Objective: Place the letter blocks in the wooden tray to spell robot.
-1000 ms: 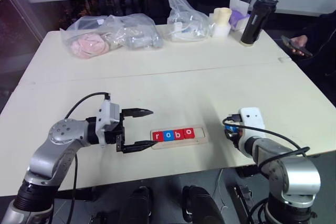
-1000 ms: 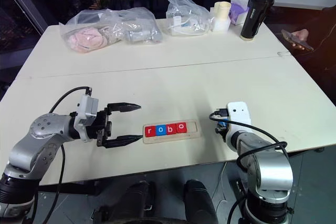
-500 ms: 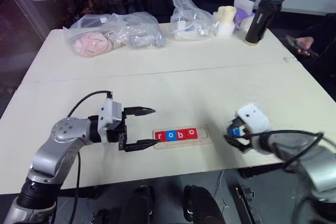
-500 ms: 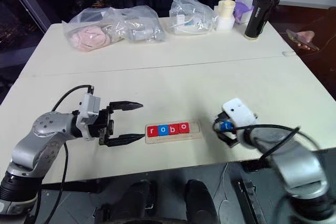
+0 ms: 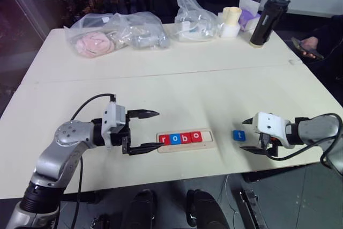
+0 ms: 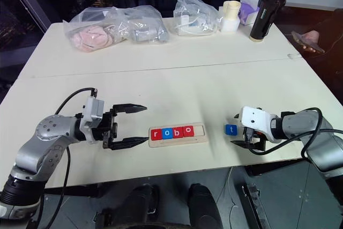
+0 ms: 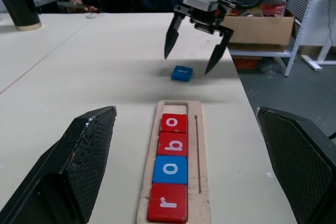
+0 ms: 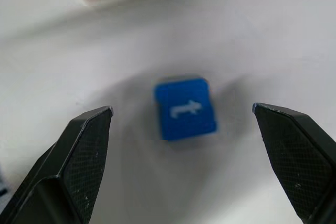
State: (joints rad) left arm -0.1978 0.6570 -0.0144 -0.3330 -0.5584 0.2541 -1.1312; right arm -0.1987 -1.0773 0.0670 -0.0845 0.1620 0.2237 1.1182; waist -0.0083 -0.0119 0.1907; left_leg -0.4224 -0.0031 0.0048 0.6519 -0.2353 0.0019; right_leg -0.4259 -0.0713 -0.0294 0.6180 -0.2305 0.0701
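1. The wooden tray point(image 5: 186, 139) lies near the front edge of the pale surface point(image 5: 177, 87) in the head views, holding four letter blocks in a row: red r point(image 5: 162, 139), blue o point(image 5: 172, 139), red b point(image 5: 184, 138) and red o point(image 5: 196, 136). The slot at its right end is bare. A blue t block point(image 5: 238, 135) lies flat on the surface to the right of the tray, apart from it.

2. Also in the head views, the left claw point(image 5: 152, 130) hangs just off the tray's left end, pointing along it, its fingers spread wide and holding nothing. The right claw point(image 5: 251, 135) sits just right of the blue t block, fingers wide apart and empty. At the far edge stand clear plastic bags point(image 5: 115, 33), a black bottle point(image 5: 266, 21) and a cream cup point(image 5: 228, 19); a person's hand point(image 5: 306, 46) holds a phone at the right.

3. The left wrist view looks down the tray's length: r, o, b, o read upward, the end slot beyond them is bare, and the blue t block lies farther on, beneath the right claw's spread fingers point(image 7: 171, 35).

4. The right wrist view shows the blue t block lying flat on the surface between its two black fingers point(image 8: 79, 153), touching neither; a corner of the tray shows beyond.
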